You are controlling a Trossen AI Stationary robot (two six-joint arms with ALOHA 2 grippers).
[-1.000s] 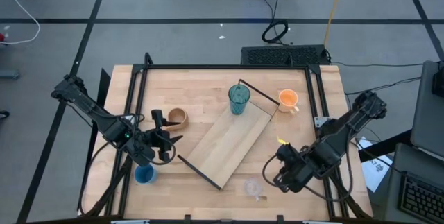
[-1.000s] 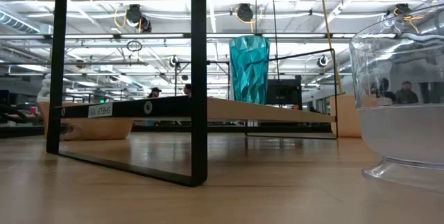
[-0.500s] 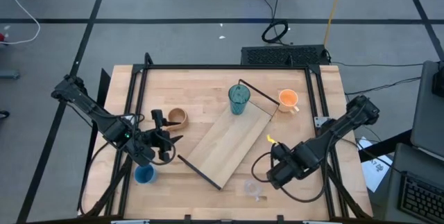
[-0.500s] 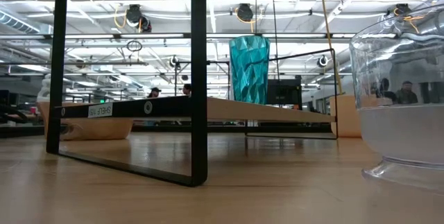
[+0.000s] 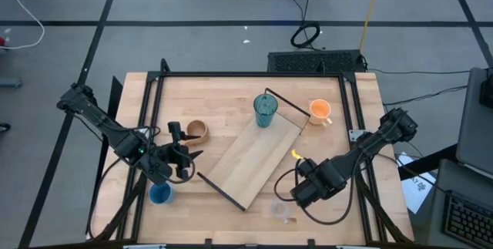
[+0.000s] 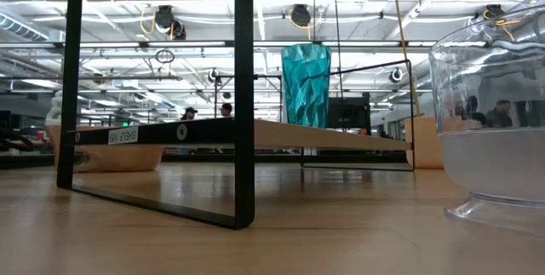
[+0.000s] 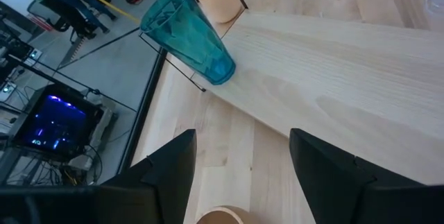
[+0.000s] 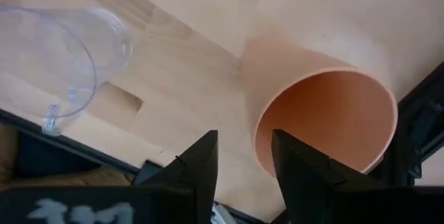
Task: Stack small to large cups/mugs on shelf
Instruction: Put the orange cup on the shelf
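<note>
The table [image 5: 231,91] carries the shelf [image 5: 254,156], a light-wood board lying diagonally near the middle, with black rails at both ends. The tall teal tumbler [image 5: 265,111] stands upright at the shelf's far end. An orange mug [image 5: 320,110] sits on the table just beyond that end, off the board. The tan mug [image 5: 198,132] rests on the table to the left of the shelf, just beside the left gripper [image 5: 183,154], whose fingers are spread wide and hold nothing. The small blue cup [image 5: 160,194] stands near the table's front left edge, under the left arm. The right gripper [image 5: 296,195] hangs by the shelf's near right side; in the right wrist view its fingers [image 8: 201,165] are partly open and hold nothing, with an orange cup [image 8: 322,116] beyond their tips. The small clear cup [image 5: 281,209] sits on the table just beside that gripper, toward the front edge
</note>
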